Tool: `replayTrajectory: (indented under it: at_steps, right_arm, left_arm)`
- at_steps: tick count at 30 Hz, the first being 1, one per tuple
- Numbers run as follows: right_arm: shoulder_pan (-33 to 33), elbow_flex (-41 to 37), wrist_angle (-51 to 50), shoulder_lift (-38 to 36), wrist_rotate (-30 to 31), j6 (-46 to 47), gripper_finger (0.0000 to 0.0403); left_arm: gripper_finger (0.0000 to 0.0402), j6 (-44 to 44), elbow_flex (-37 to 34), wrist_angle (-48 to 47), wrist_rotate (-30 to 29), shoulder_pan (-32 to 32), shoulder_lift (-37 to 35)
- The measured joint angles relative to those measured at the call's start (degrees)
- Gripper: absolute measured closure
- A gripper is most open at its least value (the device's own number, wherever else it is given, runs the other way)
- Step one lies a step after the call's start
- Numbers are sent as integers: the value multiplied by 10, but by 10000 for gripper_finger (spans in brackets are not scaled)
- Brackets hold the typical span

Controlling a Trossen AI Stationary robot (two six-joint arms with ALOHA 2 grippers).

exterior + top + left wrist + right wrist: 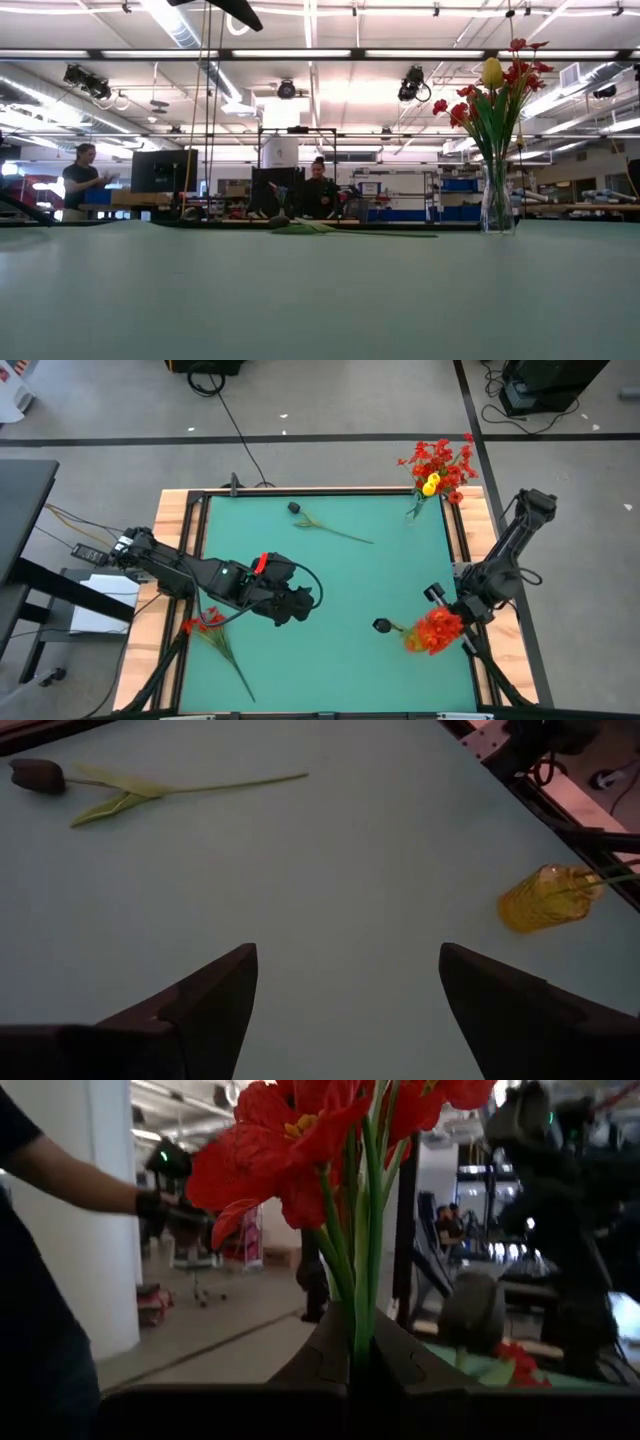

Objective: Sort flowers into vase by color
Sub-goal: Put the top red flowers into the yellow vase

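A grey floor (330,420) crossed by a black cable (235,420) is seen; ceiling lights (320,52) and two people (82,180) are seen beyond.

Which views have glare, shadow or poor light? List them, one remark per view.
High view: even light, hardly any shadow on the table. Low view: ceiling lights glare and backlight the vase. Left wrist view: dim, and the open left gripper is near-black. Right wrist view: the right gripper, shut on red flowers, sits in shadow against a bright room.
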Motion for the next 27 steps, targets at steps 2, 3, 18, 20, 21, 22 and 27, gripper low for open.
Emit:
replayTrajectory:
  at_steps: [2, 3, 18, 20, 21, 22, 27]
  right_arm:
    - [0, 0, -1, 16, 8, 6, 389]
    - [0, 0, 0, 23, 14, 10, 389]
    - [1, 1, -66, 24, 221, 203, 244]
    - [5, 1, -83, 19, 213, 221, 227]
    - [8, 1, -91, 17, 212, 235, 219]
    - [12, 1, -97, 15, 209, 250, 211]
    - [34, 1, -111, -8, 207, 321, 172]
  left_arm:
    - [84, 0, 0, 2, 0, 0, 0]
    - [84, 0, 0, 2, 0, 0, 0]
    - [84, -19, 0, 4, 0, 0, 0]
    - [84, -19, 0, 4, 0, 0, 0]
    - [84, -19, 0, 4, 0, 0, 0]
    - [84, -19, 0, 4, 0, 0, 0]
    - [84, -17, 0, 3, 0, -1, 0]
